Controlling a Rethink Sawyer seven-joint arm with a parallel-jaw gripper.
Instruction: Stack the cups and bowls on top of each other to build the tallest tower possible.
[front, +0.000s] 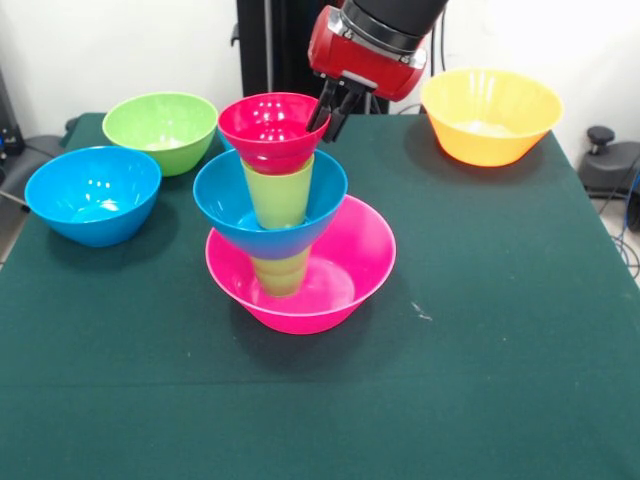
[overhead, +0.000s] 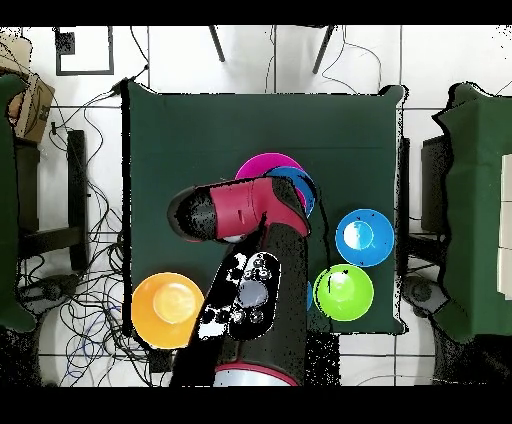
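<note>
The tower stands mid-table in the front view: a wide pink bowl (front: 345, 262) at the base, a green cup (front: 281, 275) in it, a small blue bowl (front: 228, 203), a second green cup (front: 281, 192), and a small red bowl (front: 265, 125) on top. My gripper (front: 329, 113) comes down from the upper right. Its fingers (front: 338, 118) straddle the red bowl's far right rim and are shut on it. In the overhead view my arm (overhead: 255, 215) covers the gripper and most of the tower. Only the rims of the pink bowl (overhead: 262, 160) and the blue bowl (overhead: 305, 188) show.
A medium blue bowl (front: 92, 193) (overhead: 363, 237) and a green bowl (front: 160, 128) (overhead: 343, 291) stand left of the tower in the front view. A large orange bowl (front: 490, 115) (overhead: 167, 310) stands at the far right. All are on a dark green table (front: 500, 330).
</note>
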